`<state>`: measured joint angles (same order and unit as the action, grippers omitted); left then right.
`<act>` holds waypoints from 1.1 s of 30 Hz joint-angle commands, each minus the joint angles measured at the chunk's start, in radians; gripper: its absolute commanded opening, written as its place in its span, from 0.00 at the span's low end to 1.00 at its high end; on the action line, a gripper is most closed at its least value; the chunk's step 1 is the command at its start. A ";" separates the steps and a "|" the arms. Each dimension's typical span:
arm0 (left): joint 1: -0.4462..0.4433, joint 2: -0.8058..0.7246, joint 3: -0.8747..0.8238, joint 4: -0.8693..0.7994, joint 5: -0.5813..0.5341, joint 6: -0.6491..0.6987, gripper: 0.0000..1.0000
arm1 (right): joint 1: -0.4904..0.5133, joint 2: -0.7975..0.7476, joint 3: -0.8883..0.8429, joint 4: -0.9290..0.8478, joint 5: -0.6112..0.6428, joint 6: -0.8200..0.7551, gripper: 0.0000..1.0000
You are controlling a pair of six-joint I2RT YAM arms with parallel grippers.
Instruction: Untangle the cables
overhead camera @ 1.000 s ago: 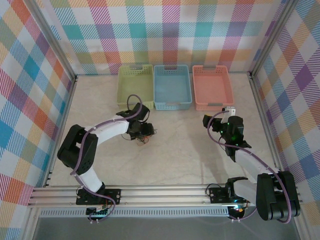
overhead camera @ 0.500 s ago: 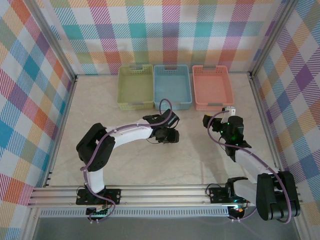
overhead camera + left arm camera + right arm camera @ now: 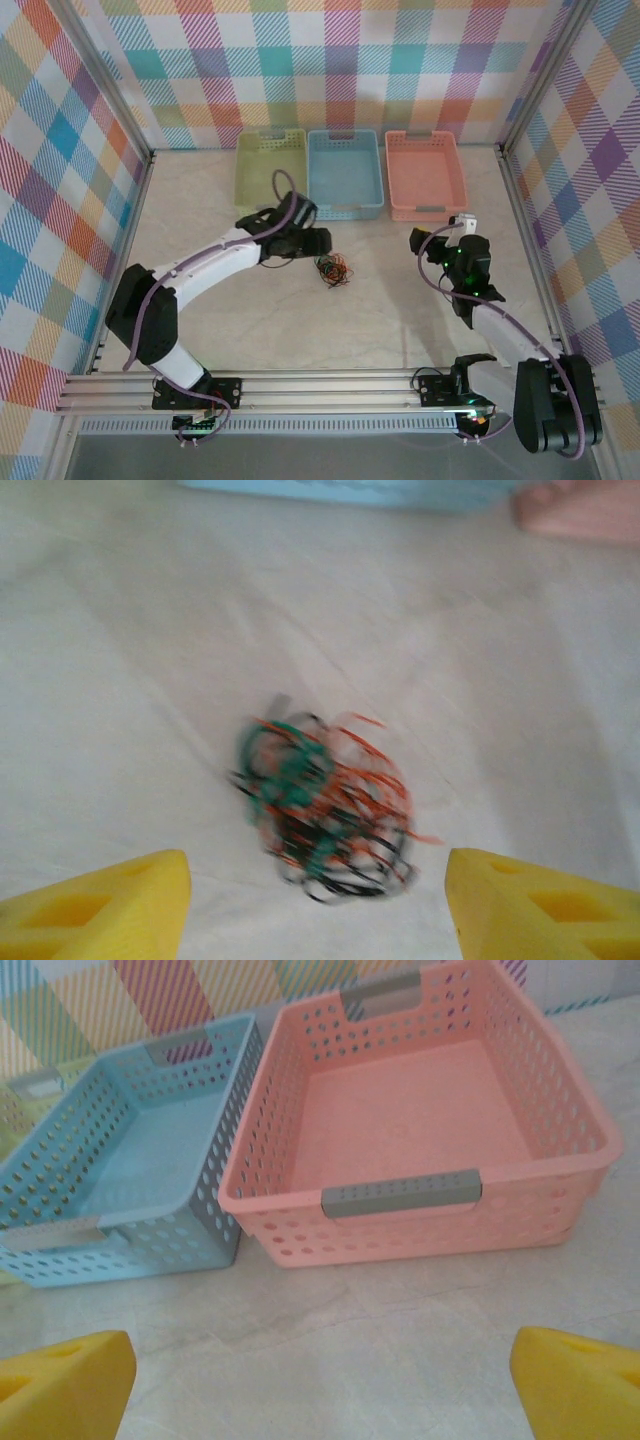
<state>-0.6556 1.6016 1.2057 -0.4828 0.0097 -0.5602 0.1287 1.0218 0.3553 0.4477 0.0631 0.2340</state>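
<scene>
1. Cables (image 3: 332, 270): small red, black and green clump, loose on the bench (image 3: 400, 320) near its middle. Roundish, no clear long axis.
2. Left fingers (image 3: 110, 905): spread wide, holding nothing. The clump sits just ahead, centred between them, not touching. The left arm is much the nearer.
3. Right fingers (image 3: 60, 1375): spread, holding nothing, well apart from the clump and facing the pink basket (image 3: 400, 1192).
4. Blue basket (image 3: 345, 175) further back.

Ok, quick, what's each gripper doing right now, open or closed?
Left gripper: open, holding nothing; the cables lie loose just ahead.
Right gripper: open, empty.
</scene>
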 commanded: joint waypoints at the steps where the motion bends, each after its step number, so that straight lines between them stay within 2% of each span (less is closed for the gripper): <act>1: 0.024 0.034 -0.044 0.051 0.058 0.029 0.68 | 0.006 -0.050 -0.002 0.016 -0.022 0.038 0.91; 3: 0.024 0.042 -0.059 0.087 0.077 0.042 0.68 | 0.013 -0.044 0.039 -0.029 -0.106 0.041 0.87; 6: 0.027 0.056 -0.067 0.109 0.078 0.070 0.68 | 0.052 -0.015 0.117 -0.074 -0.230 0.008 0.87; 9: 0.033 0.074 -0.074 0.121 0.085 0.080 0.68 | 0.115 0.045 0.205 -0.135 -0.303 -0.010 0.87; 10: 0.033 0.078 -0.077 0.128 0.084 0.076 0.68 | 0.139 0.078 0.237 -0.160 -0.319 -0.009 0.86; 12: 0.033 0.081 -0.091 0.159 0.099 0.071 0.68 | 0.184 0.145 0.305 -0.226 -0.352 -0.027 0.76; 14: 0.033 0.091 -0.091 0.158 0.111 0.057 0.66 | 0.232 0.227 0.355 -0.261 -0.370 -0.012 0.75; 18: 0.034 0.104 -0.116 0.196 0.174 0.036 0.63 | 0.280 0.329 0.363 -0.225 -0.378 0.057 0.70; 19: 0.034 0.107 -0.122 0.196 0.191 0.033 0.63 | 0.285 0.344 0.359 -0.218 -0.374 0.072 0.66; 23: 0.035 0.107 -0.122 0.193 0.190 0.032 0.63 | 0.293 0.367 0.308 -0.157 -0.370 0.076 0.62; 26: 0.036 0.108 -0.135 0.222 0.203 0.021 0.61 | 0.305 0.414 0.325 -0.154 -0.444 0.095 0.61; 33: 0.035 0.162 -0.143 0.283 0.339 -0.018 0.57 | 0.352 0.464 0.381 -0.242 -0.426 0.029 0.58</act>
<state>-0.6239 1.7348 1.0813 -0.2417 0.2665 -0.5541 0.4686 1.4776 0.7002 0.2260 -0.3351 0.2947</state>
